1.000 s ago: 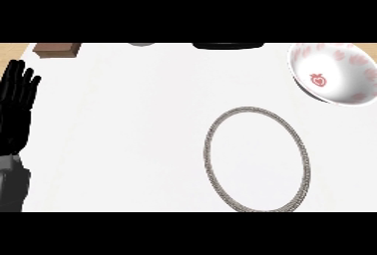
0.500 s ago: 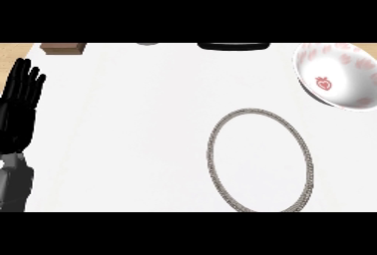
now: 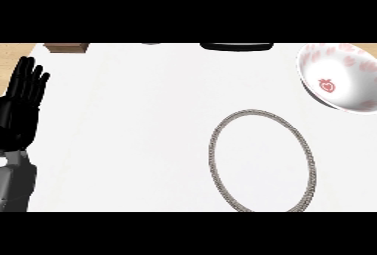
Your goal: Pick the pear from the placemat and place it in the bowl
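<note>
A white bowl [image 3: 340, 75] with red fruit prints sits at the right edge, cut off by the frame. Below and left of it lies a round white placemat with a grey braided rim [image 3: 215, 149]; nothing rests on it. No pear shows anywhere in the head view. My left hand [image 3: 20, 110] stands at the far left edge, open with fingers straight and pointing up, holding nothing. My right hand is out of the frame.
Along the far edge of the white counter [image 3: 140, 124] sit a brown block [image 3: 66, 47], a black flat object [image 3: 237, 46] and a small grey item [image 3: 151, 43], all partly cut off.
The view has shifted slightly, so the bowl and placemat sit a little further right and the left hand shows a little more. Nothing was picked up or set down.
</note>
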`<state>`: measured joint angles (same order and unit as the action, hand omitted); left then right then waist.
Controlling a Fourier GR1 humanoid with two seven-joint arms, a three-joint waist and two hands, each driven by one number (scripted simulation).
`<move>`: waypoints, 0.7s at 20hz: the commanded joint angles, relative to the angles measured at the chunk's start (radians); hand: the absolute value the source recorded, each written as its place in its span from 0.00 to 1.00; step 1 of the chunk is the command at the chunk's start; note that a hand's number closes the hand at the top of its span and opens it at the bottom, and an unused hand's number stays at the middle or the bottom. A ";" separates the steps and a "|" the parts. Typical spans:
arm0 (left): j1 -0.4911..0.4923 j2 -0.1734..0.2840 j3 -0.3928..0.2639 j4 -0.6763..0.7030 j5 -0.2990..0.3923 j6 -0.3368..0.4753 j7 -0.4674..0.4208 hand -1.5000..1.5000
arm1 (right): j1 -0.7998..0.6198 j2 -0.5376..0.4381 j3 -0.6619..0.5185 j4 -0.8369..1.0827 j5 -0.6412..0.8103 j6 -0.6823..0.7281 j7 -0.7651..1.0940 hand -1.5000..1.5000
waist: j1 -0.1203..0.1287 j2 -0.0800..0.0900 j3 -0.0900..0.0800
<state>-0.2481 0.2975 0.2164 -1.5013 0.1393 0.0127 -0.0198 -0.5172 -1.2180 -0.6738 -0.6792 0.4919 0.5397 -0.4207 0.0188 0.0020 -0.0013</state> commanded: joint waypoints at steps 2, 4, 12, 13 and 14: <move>0.007 -0.008 -0.016 -0.021 -0.015 0.005 0.013 0.50 | -0.144 0.092 0.112 -0.061 0.000 0.016 0.148 1.00 | 0.007 0.001 0.001; -0.038 -0.018 -0.021 -0.013 -0.020 0.030 0.047 0.50 | -0.179 0.142 0.147 -0.108 0.002 0.001 0.209 1.00 | 0.000 0.000 0.001; 0.007 0.005 0.016 0.026 -0.004 -0.018 -0.030 0.50 | -0.309 0.302 0.287 -0.053 0.064 -0.042 0.308 1.00 | 0.005 0.003 0.001; -0.049 0.040 0.031 0.039 0.023 -0.039 0.036 0.50 | -0.319 0.333 0.312 -0.067 0.080 -0.058 0.334 1.00 | 0.002 0.003 0.001; -0.050 0.004 0.000 0.007 0.001 0.000 0.059 0.50 | -0.343 0.344 0.328 -0.024 0.093 -0.057 0.330 1.00 | 0.008 0.004 0.002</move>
<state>-0.2765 0.3036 0.2230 -1.4883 0.1391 0.0067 0.0037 -0.8032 -0.9447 -0.4041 -0.7469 0.5522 0.5086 -0.1245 0.0235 0.0045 -0.0006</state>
